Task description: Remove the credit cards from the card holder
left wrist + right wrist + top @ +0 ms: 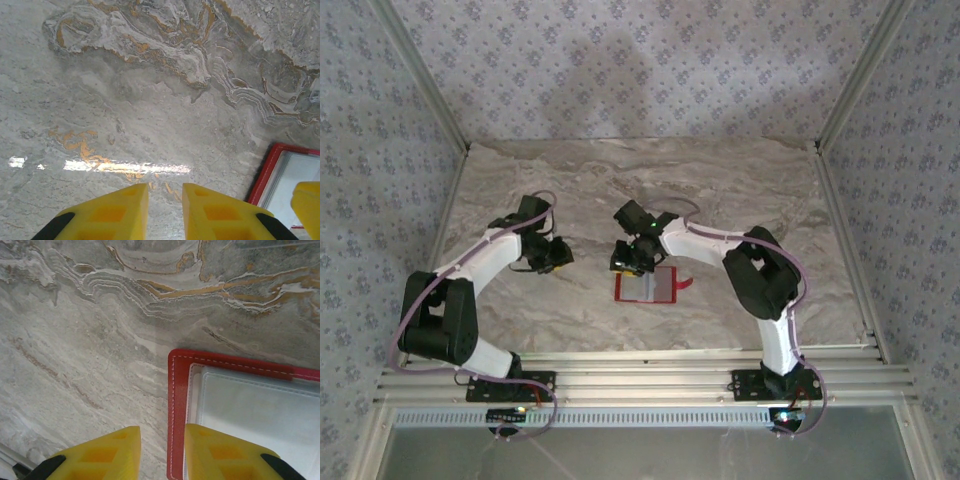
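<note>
The card holder [647, 287] lies open and flat on the marble table, a red frame around pale clear pockets [260, 410], with its red snap tab [683, 284] sticking out to the right. No credit cards are in sight. My right gripper [162, 429] hovers at the holder's left red edge [177, 405], jaws a little apart. One yellow finger [220, 450] is over the pocket, the other over bare table. My left gripper [165, 186] stands open over bare marble just left of the holder [287, 172], nothing between its fingers. From above, the left gripper [560, 256] and right gripper [628, 262] are close together.
A yellow finger of the other gripper [307, 205] shows at the lower right of the left wrist view, over the holder. Patterned walls with metal rails [845, 250] close the table [740, 190] on three sides. A metal rail [640, 375] runs along the near edge.
</note>
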Action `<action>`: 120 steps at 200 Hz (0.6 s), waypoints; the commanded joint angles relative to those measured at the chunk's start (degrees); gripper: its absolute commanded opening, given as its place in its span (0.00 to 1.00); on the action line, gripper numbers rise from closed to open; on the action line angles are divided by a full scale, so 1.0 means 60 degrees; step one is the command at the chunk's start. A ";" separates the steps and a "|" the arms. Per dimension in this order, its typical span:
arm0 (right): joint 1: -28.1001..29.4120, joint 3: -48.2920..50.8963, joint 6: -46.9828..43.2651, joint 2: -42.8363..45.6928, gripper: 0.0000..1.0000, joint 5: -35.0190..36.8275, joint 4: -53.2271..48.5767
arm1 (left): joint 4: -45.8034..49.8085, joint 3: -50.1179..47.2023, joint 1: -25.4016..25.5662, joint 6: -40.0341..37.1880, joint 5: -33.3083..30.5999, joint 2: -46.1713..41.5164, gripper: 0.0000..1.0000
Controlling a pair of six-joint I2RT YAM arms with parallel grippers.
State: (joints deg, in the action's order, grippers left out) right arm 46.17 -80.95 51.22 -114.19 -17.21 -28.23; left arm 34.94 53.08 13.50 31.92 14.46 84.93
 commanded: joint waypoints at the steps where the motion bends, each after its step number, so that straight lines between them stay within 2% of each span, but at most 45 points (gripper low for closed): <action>1: 0.0072 -0.0322 -0.0027 -0.0283 0.30 0.0012 -0.0337 | 0.0126 -0.0105 -0.0052 -0.0164 0.0227 -0.0198 0.25; 120: 0.0197 -0.0044 -0.0184 -0.0320 0.31 0.0504 -0.0785 | 0.0007 -0.0235 -0.0052 -0.0120 0.0315 -0.0166 0.25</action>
State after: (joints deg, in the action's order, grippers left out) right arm 46.78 -81.30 51.16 -116.05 -16.67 -29.45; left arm 34.52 52.01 13.50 31.92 15.68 84.88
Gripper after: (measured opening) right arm 0.307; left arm 0.254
